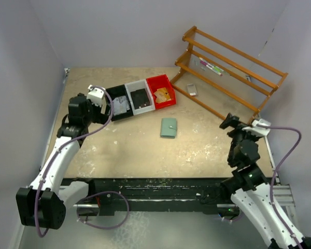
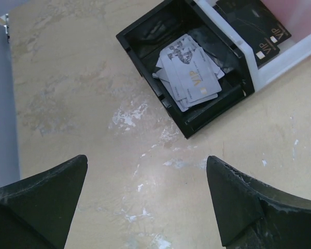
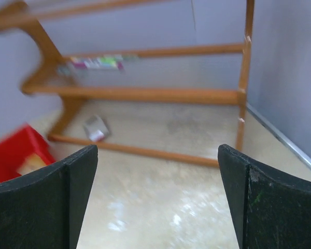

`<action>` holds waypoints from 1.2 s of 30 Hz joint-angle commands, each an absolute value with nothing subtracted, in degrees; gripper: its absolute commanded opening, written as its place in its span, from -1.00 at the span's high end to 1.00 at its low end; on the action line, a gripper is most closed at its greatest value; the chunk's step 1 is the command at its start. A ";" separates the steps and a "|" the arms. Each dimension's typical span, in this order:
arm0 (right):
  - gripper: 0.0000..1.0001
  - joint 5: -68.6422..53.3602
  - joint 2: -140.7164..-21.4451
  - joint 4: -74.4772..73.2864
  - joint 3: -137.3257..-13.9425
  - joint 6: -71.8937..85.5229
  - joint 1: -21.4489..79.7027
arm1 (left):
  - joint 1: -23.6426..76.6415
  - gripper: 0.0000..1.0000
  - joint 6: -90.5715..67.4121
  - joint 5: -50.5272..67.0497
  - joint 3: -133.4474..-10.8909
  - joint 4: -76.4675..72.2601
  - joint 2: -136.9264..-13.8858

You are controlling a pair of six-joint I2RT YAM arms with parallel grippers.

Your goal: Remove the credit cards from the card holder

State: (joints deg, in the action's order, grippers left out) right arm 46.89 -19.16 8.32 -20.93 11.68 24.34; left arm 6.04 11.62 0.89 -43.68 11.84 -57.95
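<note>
1. current state. the card holder point(image 1: 169, 127) lies flat and closed on the table point(image 1: 129, 145), near the middle, apart from the row of 3 bins and out of reach of both sets of fingers as they stand. no credit cards show at its edges. whether any are inside cannot be told while the cover is shut.

2. grippers. the left gripper point(image 2: 146, 162) has its jaws spread wide with nothing between them. it hangs over bare table just beside the black bin point(image 2: 145, 57), which holds a loose stack of grey cards point(image 2: 189, 75). the right gripper point(image 3: 158, 150) is likewise spread wide and holds nothing. it faces the wooden rack point(image 3: 145, 93) and the small silver device point(image 3: 96, 128) under it, away from the card holder.

3. step in hand. judged from this layout, the task is at its start: neither arm has approached the card holder, and the cover is not yet opened.

4. next move. 1 gripper must travel to the card holder and line its fingers across the cover. the snap tab has to be released before the cover folds back. the holder is light and thin, so it will likely slide unless the other gripper pins it. expect the cards to sit tight in the pockets.
</note>
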 commanded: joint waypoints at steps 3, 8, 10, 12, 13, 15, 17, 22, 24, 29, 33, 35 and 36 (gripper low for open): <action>-0.99 50.75 -29.05 -3.82 -36.18 41.02 24.19 | 5.89 -0.98 12.43 9.22 -55.38 29.40 -57.71; -0.99 27.46 -43.87 6.24 -39.83 24.39 24.22 | 5.80 -0.98 11.93 12.94 -61.71 38.03 -59.57; -0.99 23.95 -53.02 2.98 -45.06 26.69 24.29 | 5.75 -0.98 12.58 12.48 -63.46 40.86 -61.49; -1.00 20.51 -62.71 1.65 -49.49 27.48 25.18 | 5.35 -0.99 13.76 11.89 -64.43 43.13 -63.19; -0.99 21.06 -64.70 2.11 -50.08 27.92 26.55 | 5.02 -0.99 14.63 11.87 -64.38 43.83 -63.51; -1.00 22.53 -67.32 4.58 -50.00 28.39 29.86 | 4.33 -0.98 16.21 11.91 -63.87 44.55 -63.58; -1.00 22.80 -70.06 6.84 -50.43 28.96 32.54 | 3.62 -0.98 16.98 11.83 -63.20 44.84 -63.20; -1.00 24.98 -79.09 5.08 -54.68 31.07 37.71 | 2.32 -0.98 17.49 12.74 -63.41 45.56 -62.97; -0.99 26.70 -83.27 4.13 -56.54 31.60 39.92 | 1.84 -0.98 17.68 12.89 -63.80 46.27 -63.05; -0.99 30.37 -91.78 -0.30 -61.39 34.28 42.43 | 0.76 -0.98 18.51 13.04 -64.35 47.42 -63.51; -1.00 31.94 -96.83 -2.73 -63.18 36.86 43.21 | 0.45 -0.98 19.10 13.93 -65.26 48.42 -63.73; -1.00 32.08 -99.14 -3.21 -63.68 37.20 43.68 | 0.44 -0.98 19.32 14.59 -65.73 48.81 -63.79; -1.00 32.22 -100.51 -3.48 -63.81 37.32 43.90 | 0.42 -0.98 19.40 14.85 -65.87 49.00 -63.69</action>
